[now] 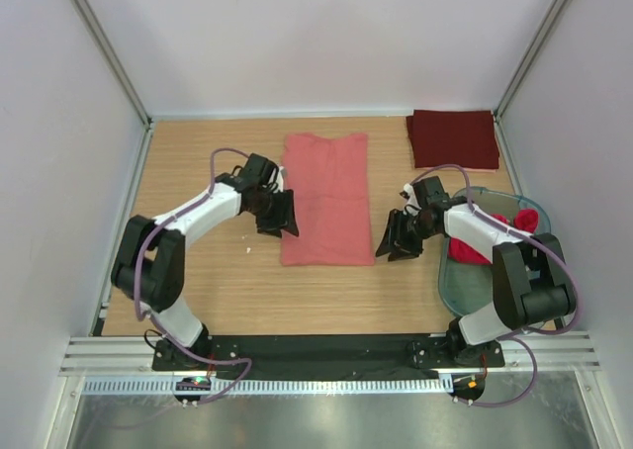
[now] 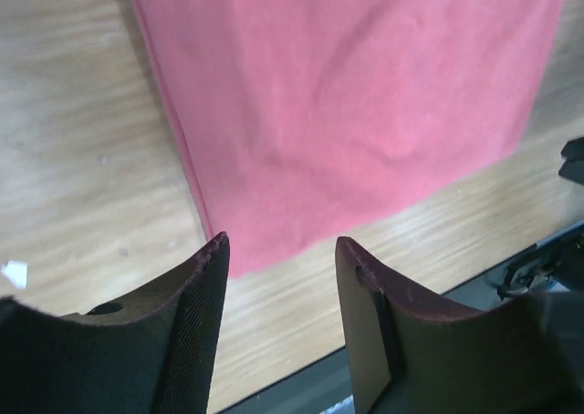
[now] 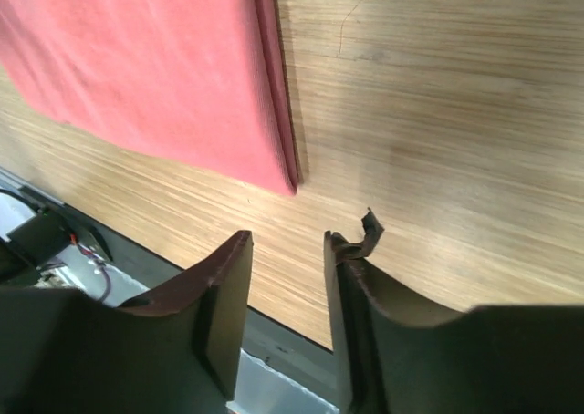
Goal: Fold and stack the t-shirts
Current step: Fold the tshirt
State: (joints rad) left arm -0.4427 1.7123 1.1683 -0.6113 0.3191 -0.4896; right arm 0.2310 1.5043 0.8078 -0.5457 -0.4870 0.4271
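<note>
My left gripper [image 1: 282, 215] hangs low over the bench [image 1: 198, 172], just at the left long edge of the salmon-pink shirt [image 1: 324, 197], toward its near end. Its jaws stand apart with nothing between them. The left wrist view shows the shirt's near left corner right ahead of the tips.

The shirt lies flat in the middle of the bench as a long strip running from the far side toward me. It looks folded lengthwise, since the right wrist view shows doubled layers along its right edge.

My right gripper [image 1: 393, 239] sits just off the shirt's near right corner, also parted and empty, over bare wood.

The cloth is light, limp and thin, so I judge it will sag and slide against itself if lifted from one point. I would pinch both near corners together, taking all the layers, and keep the two holds level while carrying that end toward the far edge.

A maroon shirt [image 1: 452, 138] rests folded in the far right corner. Along the right edge, beside my right arm, the tub [image 1: 445, 271] holds crumpled red shirts [image 1: 524, 219] not yet folded.
</note>
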